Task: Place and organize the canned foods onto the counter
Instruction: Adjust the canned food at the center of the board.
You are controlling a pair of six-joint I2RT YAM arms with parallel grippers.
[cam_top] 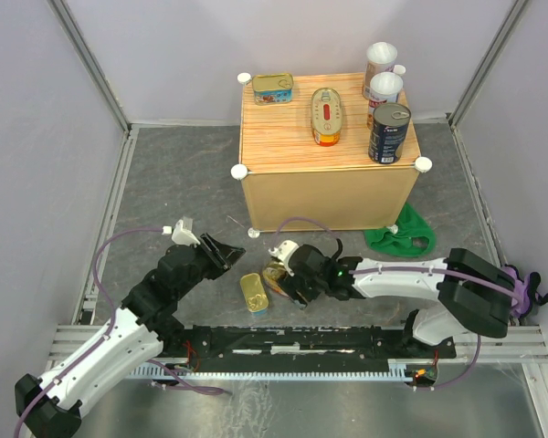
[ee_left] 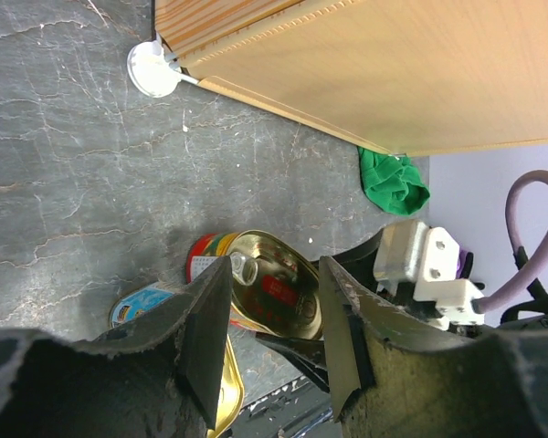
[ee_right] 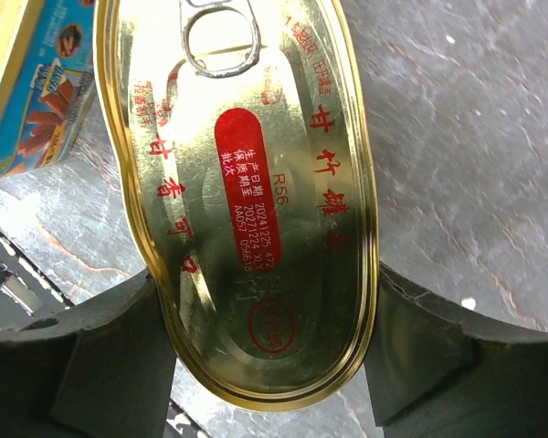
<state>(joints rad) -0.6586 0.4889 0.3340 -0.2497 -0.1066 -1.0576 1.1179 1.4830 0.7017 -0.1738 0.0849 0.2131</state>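
On the counter stand a rectangular gold tin, an oval gold can, two white-lidded cylinders and a dark blue cylinder. Down on the grey floor, my right gripper is shut on a second oval gold can, its fingers pressed against both long sides. A rectangular gold tin with a blue label lies just left of it. My left gripper hovers open and holds nothing, just left of both tins.
A green cloth lies on the floor at the counter's front right corner. White knobs mark the counter's corners. Its tan front wall rises right behind the floor tins. Metal rails edge the floor.
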